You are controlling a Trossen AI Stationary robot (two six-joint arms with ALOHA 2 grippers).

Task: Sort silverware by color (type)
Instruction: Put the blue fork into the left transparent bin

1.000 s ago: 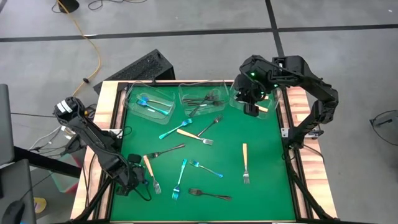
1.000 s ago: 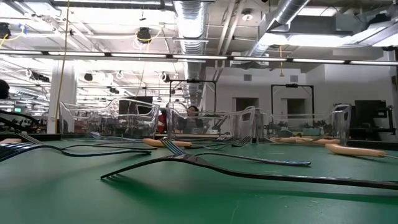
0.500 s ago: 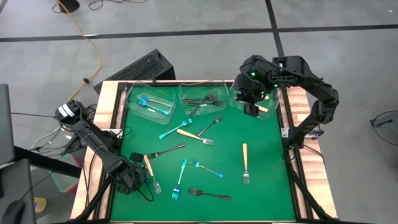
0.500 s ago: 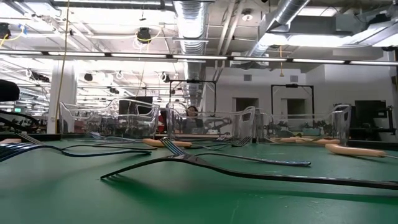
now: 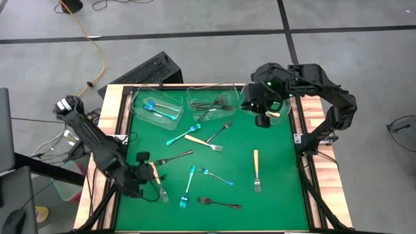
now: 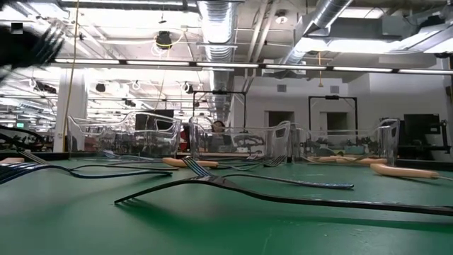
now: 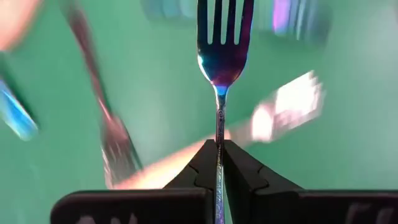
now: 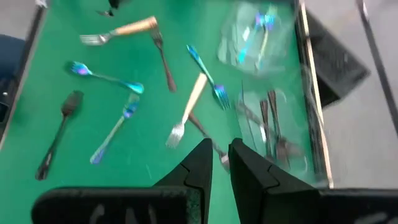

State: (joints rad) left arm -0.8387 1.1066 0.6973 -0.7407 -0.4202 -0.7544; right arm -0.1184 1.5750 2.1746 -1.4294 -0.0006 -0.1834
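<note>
Between the shut fingers of my left gripper (image 7: pixel 217 146) sticks an iridescent blue-purple fork (image 7: pixel 224 56). This gripper hovers over the table's near left corner (image 5: pixel 140 175) and shows as a dark blur in the low view (image 6: pixel 32 42). My right gripper (image 5: pixel 262 119) hangs at the far right, beside the right clear tub (image 5: pixel 257 97); its fingers (image 8: pixel 219 155) stand a narrow gap apart with nothing between them. Several blue, dark and cream-handled forks lie flat on the green mat (image 5: pixel 279 188), among them a cream one (image 5: pixel 158 181) next to my left gripper. My left gripper pinches the fork's slim handle (image 7: pixel 217 134) between its two fingers. The fork lies along the fingers, tines pointing away from the wrist, and the handle runs back between them. It appears lifted clear of the mat.
Three clear tubs stand along the far edge: the left one (image 5: pixel 156 105) holds blue forks, the middle one (image 5: pixel 211 99) dark forks, the right one a cream fork. A wooden rim (image 5: pixel 104 140) frames the mat. A black wedge-shaped box lies beyond the far edge.
My left gripper has risen from the mat at the near left corner with the fork and gone a little toward the far edge. My right gripper has shifted slightly toward the near edge.
</note>
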